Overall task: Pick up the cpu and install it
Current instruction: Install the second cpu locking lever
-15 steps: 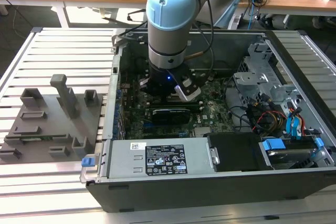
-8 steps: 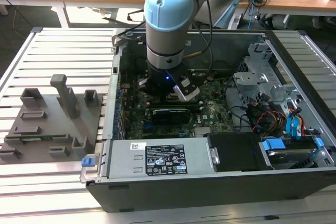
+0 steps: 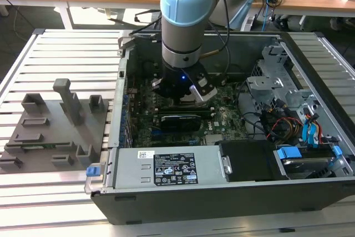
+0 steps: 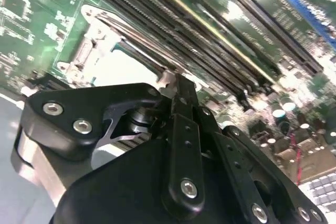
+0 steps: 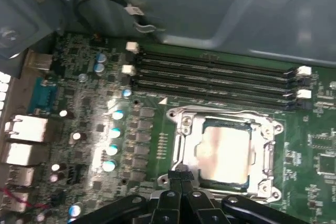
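- You had the gripper (image 3: pixel 183 94) lowered deep inside the open computer case (image 3: pixel 222 192), over the green motherboard (image 3: pixel 222 116).
- In the first wrist view the fingers (image 5: pixel 176 178) stood pressed together, tips meeting with no gap between them, and they carried nothing.
- The cpu (image 5: pixel 224 150) lay flat in the metal-framed socket (image 5: pixel 184 124), its silvery top catching a pinkish sheen; it sat just beyond the fingertips, near them, and whether they touched the socket frame you could not tell.
- In the second wrist view the same closed fingers (image 4: pixel 178 95) pointed at the bright square of the cpu (image 4: pixel 118 66), which lay just ahead of their tips.
- Four long black memory slots (image 5: pixel 210 77) ran side by side on the far side of the socket from the fingers.
- A row of round capacitors (image 5: pixel 113 132) stood beside the socket, off to one flank of the fingers.
- In the exterior view the case rested on a slatted desk (image 3: pixel 55 54), and a grey fixture block (image 3: pixel 52 131) sat well apart from the fingers, outside the case toward the exterior view's left.
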Motion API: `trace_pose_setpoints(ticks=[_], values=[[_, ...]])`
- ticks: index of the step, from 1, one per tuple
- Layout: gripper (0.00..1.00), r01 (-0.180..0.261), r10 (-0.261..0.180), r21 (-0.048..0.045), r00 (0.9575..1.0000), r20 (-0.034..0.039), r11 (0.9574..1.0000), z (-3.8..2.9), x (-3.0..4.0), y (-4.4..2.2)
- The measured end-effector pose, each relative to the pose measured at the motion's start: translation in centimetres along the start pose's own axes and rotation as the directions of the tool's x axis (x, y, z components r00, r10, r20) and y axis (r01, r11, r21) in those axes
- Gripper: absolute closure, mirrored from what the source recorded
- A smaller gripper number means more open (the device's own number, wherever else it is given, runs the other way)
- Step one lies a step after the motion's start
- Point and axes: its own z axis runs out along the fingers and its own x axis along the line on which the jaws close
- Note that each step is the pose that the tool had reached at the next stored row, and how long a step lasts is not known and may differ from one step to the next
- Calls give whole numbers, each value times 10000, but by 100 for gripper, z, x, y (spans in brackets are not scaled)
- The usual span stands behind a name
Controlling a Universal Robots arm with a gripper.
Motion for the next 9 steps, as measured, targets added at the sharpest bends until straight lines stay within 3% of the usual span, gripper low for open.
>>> trace_pose_setpoints(ticks=[3, 9], values=[[89, 5, -3, 352, 10000, -54, 9994, 11, -137, 56], [89, 9, -1, 647, 9999, -115, 9979, 33, -306, 168]])
